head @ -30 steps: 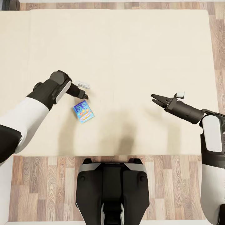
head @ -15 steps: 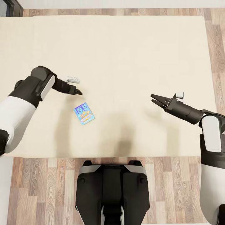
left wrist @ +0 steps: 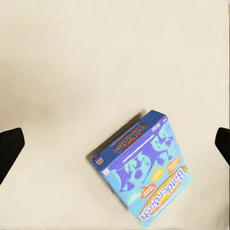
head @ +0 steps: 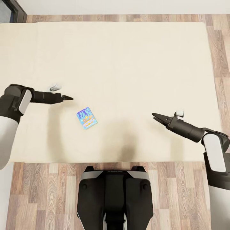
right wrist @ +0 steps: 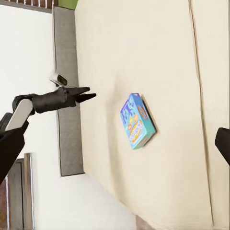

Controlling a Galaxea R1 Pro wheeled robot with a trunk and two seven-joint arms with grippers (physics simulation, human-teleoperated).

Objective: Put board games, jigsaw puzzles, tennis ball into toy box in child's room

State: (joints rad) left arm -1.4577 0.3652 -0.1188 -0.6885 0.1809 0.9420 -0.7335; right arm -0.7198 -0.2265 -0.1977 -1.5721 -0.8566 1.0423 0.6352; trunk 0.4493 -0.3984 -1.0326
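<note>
A single board game (head: 86,118) lies flat and slightly askew on the beige bed (head: 127,57), near the robot's edge of the mattress, as your two arms hang above it on either side. Your left claw (head: 68,98) hovers just beside the box, up and to its left in the head view, touching nothing; in the left wrist view the fingertips (left wrist: 10,146) sit at the far edges with the board game (left wrist: 143,170) between and below them, so the jaws stand wide apart and empty. Your right claw (head: 155,116) floats well apart from the box toward the other side, its fingers wide apart, holding nothing. The risks from here, as a judgement: the box is thin and lies on a soft mattress, so a descent that is off-centre could push it away or tip a corner rather than straddle it; it is also turned at an angle, so jaws not aligned to its narrower sides may close on corners and let it twist free when lifted.
</note>
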